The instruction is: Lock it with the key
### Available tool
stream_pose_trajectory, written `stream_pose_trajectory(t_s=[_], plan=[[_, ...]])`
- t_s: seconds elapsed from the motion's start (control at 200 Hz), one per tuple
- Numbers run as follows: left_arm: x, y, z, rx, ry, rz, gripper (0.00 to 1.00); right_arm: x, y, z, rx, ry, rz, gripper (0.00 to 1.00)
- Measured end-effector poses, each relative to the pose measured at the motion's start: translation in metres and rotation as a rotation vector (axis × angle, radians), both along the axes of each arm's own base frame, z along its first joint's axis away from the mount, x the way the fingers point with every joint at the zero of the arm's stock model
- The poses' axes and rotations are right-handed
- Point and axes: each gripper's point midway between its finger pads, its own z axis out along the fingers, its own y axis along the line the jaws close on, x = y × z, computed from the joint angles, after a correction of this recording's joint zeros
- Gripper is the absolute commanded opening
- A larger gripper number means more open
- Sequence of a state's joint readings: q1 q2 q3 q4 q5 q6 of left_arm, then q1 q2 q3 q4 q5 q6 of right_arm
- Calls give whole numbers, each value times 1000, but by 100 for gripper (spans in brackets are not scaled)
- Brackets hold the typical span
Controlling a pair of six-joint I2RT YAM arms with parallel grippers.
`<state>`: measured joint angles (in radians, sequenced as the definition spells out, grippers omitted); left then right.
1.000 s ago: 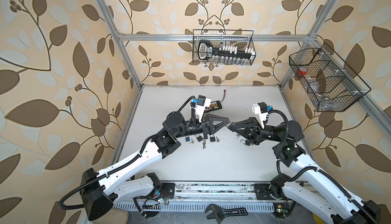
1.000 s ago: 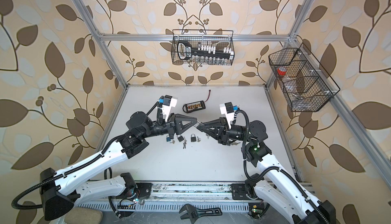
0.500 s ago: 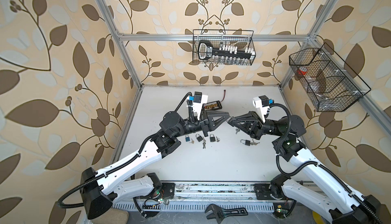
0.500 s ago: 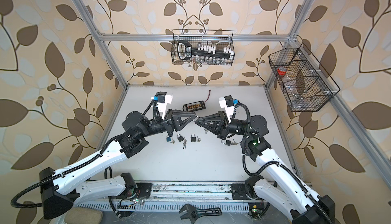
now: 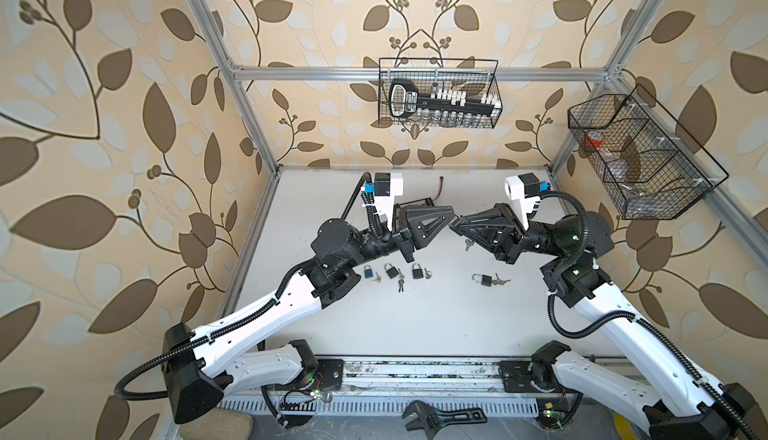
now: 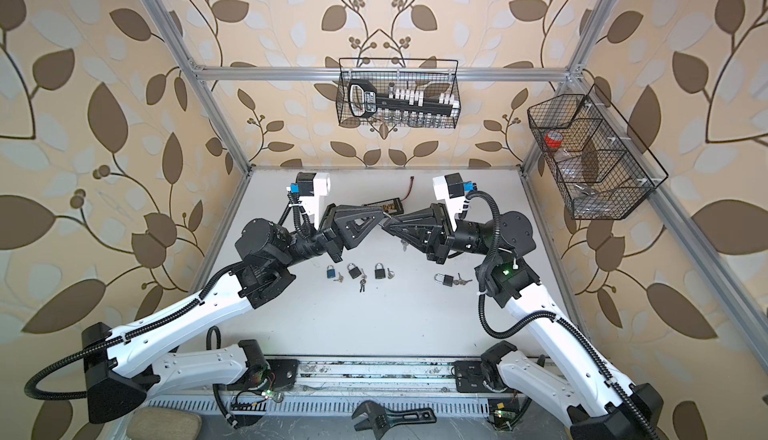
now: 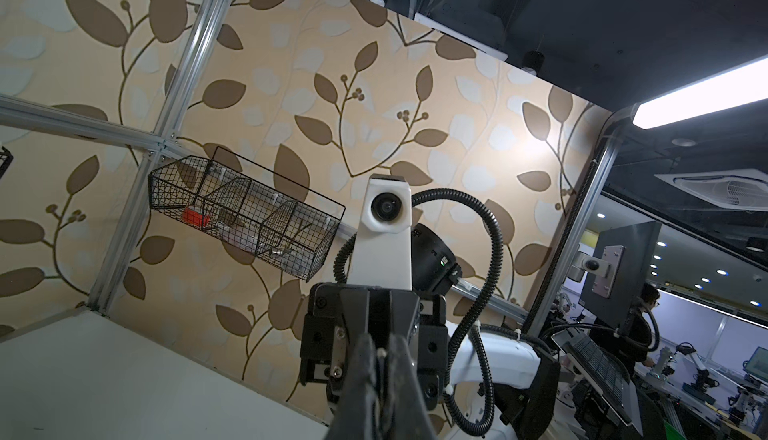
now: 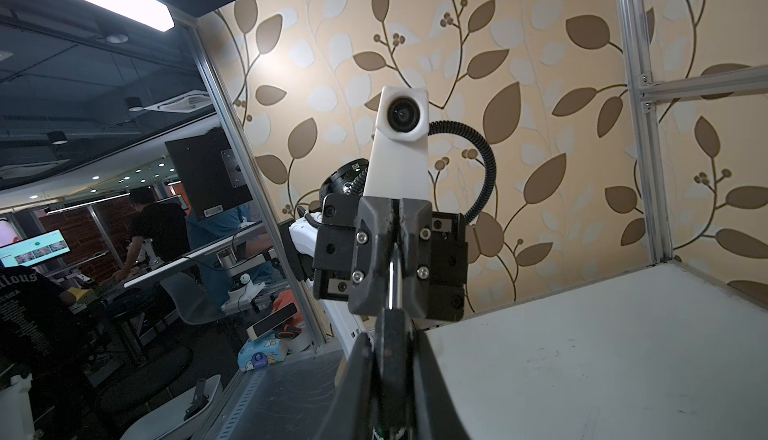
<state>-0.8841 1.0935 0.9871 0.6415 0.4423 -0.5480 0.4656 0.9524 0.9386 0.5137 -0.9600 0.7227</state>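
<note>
Silver key [image 8: 391, 280], pinched in the left tool [image 5: 451, 221], points lengthwise straight at the black padlock [image 8: 390, 355] clamped in the right tool [image 5: 458, 226].

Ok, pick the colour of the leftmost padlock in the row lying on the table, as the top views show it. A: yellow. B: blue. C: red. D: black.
B: the leftmost padlock has a blue body in both top views, while the next padlock along the row is black.

Leaf-patterned wallpaper [image 5: 124, 126] surrounds a white tabletop [image 5: 415, 326]
</note>
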Motion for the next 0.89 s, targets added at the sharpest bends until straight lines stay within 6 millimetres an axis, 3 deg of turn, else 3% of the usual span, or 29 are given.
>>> stream_pose_trajectory(t_s=[0.35, 0.765, 0.895], plan=[[-4, -2, -9, 62, 3, 5, 0, -6, 3, -4, 11, 154, 108, 0], [-7, -16, 6, 3, -31, -38, 0, -6, -5, 12, 26, 70, 26, 0], [-9, -15, 3, 10, -23, -32, 0, -8, -7, 9, 5, 58, -8, 0]])
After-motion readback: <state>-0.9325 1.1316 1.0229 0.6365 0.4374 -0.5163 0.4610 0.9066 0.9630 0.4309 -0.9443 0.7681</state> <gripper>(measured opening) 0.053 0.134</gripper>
